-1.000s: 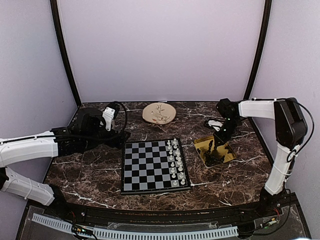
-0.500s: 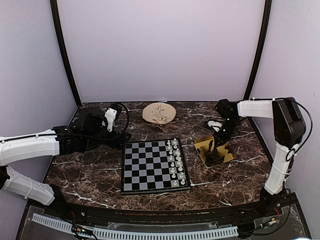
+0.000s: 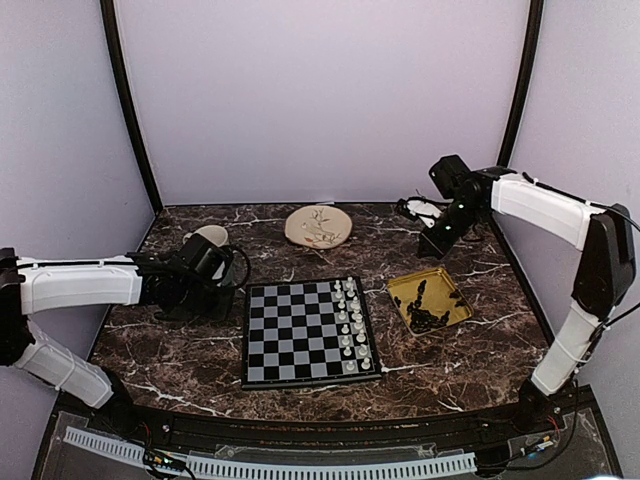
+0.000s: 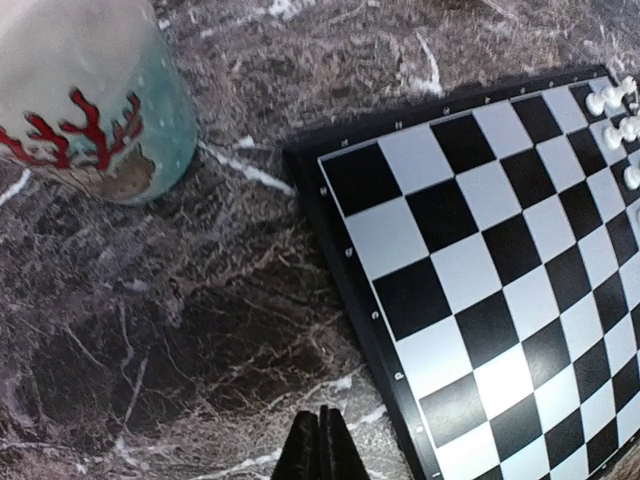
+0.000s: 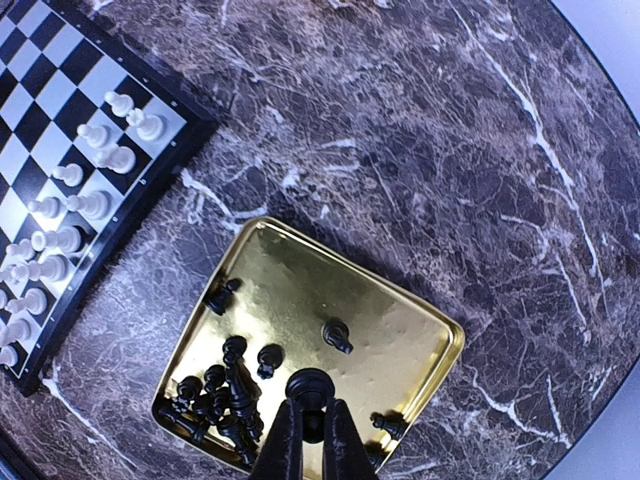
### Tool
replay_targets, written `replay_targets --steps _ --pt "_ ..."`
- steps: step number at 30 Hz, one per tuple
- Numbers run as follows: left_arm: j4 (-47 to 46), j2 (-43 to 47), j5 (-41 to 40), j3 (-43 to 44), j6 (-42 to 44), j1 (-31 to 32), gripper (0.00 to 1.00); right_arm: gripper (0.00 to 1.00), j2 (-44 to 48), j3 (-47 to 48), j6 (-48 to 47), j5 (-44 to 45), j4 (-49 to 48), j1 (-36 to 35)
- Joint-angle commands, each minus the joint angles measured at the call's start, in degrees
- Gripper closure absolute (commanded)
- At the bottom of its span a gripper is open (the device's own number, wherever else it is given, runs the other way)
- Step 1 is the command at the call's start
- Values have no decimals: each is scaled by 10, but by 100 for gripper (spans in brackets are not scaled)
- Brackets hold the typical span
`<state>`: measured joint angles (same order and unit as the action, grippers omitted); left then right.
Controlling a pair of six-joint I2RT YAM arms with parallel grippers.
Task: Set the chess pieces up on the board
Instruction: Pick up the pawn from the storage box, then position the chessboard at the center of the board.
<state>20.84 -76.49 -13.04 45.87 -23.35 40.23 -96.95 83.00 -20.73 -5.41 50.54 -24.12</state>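
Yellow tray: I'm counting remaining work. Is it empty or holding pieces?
Not empty. The yellow tray holds many black chess pieces, mostly heaped in one corner.

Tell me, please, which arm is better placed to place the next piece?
Right: the right gripper is shut on a small black chess piece above the square yellow tray; the left gripper is shut empty beside the checkered board.

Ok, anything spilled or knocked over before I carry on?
Nothing stands out. The white pieces stand upright on the board; the black pieces lie loose inside the tray, none spilled outside it. The right gripper holds one black piece.
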Motion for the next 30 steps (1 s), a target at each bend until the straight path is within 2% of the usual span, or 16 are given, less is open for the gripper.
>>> replay_targets --steps 1,4,8,15,30 --pt "26 -30 55 -28 -36 -1 100 100 -4 29 -13 -13 27 -22" --pt "7 -52 99 -39 -31 -1 100 100 -9 42 -21 -11 37 -39" --pt "-11 -67 106 -46 -6 5 100 100 -6 54 -24 -17 42 -59" --pt "-53 -105 169 -37 16 18 100 100 -16 80 -58 -27 68 -115" --pt "-89 -130 186 -19 11 50 100 100 -51 98 -79 -23 85 -209"
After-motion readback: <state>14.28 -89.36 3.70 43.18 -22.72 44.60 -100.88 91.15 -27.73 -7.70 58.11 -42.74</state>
